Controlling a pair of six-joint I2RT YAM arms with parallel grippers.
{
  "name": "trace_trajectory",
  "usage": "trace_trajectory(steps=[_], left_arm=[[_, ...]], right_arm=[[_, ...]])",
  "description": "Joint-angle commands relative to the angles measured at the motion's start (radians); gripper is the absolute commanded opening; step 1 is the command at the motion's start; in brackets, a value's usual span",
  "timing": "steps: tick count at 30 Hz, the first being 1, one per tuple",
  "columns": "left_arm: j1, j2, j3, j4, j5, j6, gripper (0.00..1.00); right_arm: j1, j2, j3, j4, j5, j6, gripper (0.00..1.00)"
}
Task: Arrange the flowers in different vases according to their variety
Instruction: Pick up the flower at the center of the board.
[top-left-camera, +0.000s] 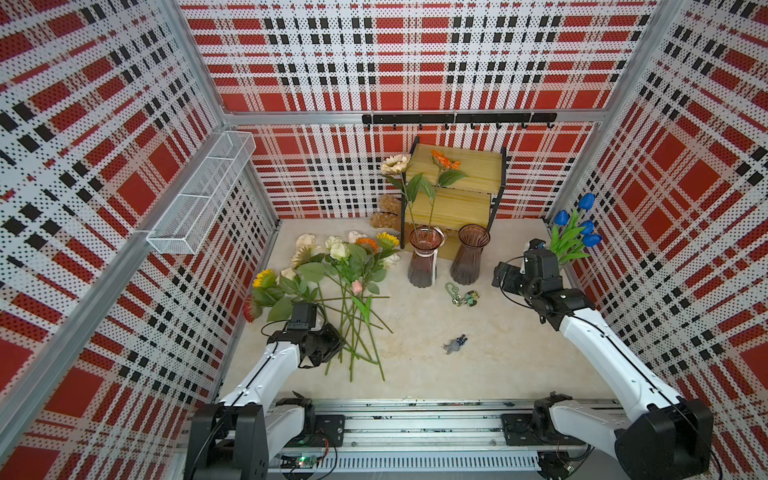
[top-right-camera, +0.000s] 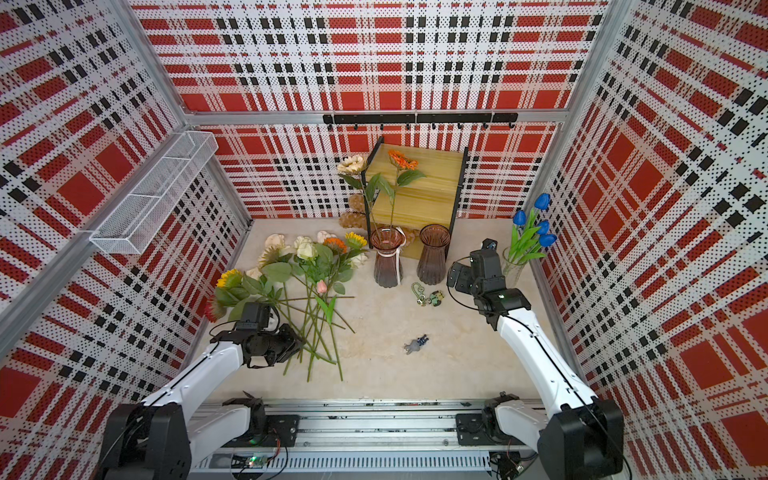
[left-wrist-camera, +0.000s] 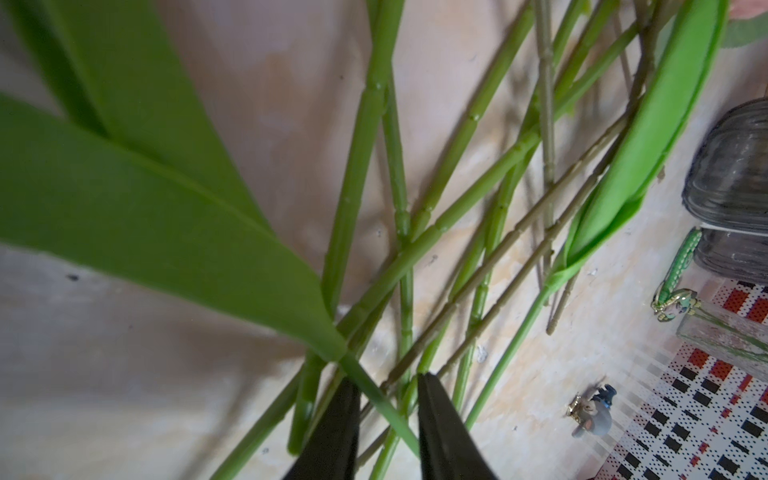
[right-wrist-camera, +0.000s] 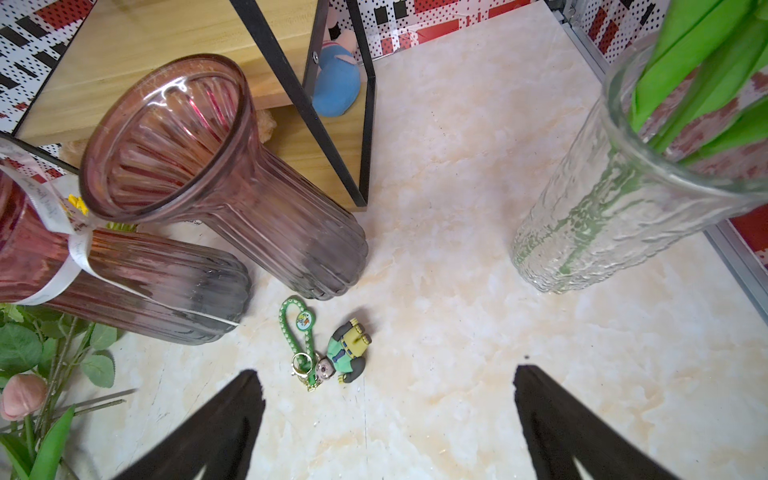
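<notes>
Left wrist view alone shows left gripper (left-wrist-camera: 388, 379) narrowly parted astride a stem (left-wrist-camera: 366, 387); right gripper (right-wrist-camera: 387, 370) gapes.

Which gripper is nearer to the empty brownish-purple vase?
Right. The right gripper hangs open beside the brownish-purple vase; the left gripper is across the table, down at the loose flower stems.

We see glossy ribbed glass on the pinkish vase (right-wrist-camera: 166, 274) and the brownish-purple vase (right-wrist-camera: 282, 224), rippled clear glass on the cylinder vase (right-wrist-camera: 594, 216), smooth plastic-looking stems (left-wrist-camera: 357, 166), a faintly shiny marbled tabletop (right-wrist-camera: 457, 270), and a matt grained-wood shelf (right-wrist-camera: 124, 54).
</notes>
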Motion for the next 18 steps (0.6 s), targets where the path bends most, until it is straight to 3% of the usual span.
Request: trace_trajectory(steps=[1,4,10,15,18], left_arm=[[-0.011,0.007,0.011,0.02,-0.039,-0.019,0.24],[-0.021,0.02,0.017,0.024,-0.052,-0.027,0.2],[-0.051,0.026,0.059,0.021,-0.069,-0.042,0.01],[-0.054,-0.019,0.142,-0.054,-0.102,-0.041,0.0],[-0.061,-0.071,0.221,-0.13,-0.14,-0.035,0.0]], right_arm=[[0.004,-0.007,-0.004,0.026,0.007,-0.015,1.0],[0.005,0.006,-0.001,0.029,-0.008,-0.03,1.0],[0.042,0.026,0.033,0.015,-0.054,-0.082,0.98],[0.14,0.086,0.082,0.015,-0.193,-0.09,0.97],[0.235,0.151,0.128,0.019,-0.336,-0.096,0.98]])
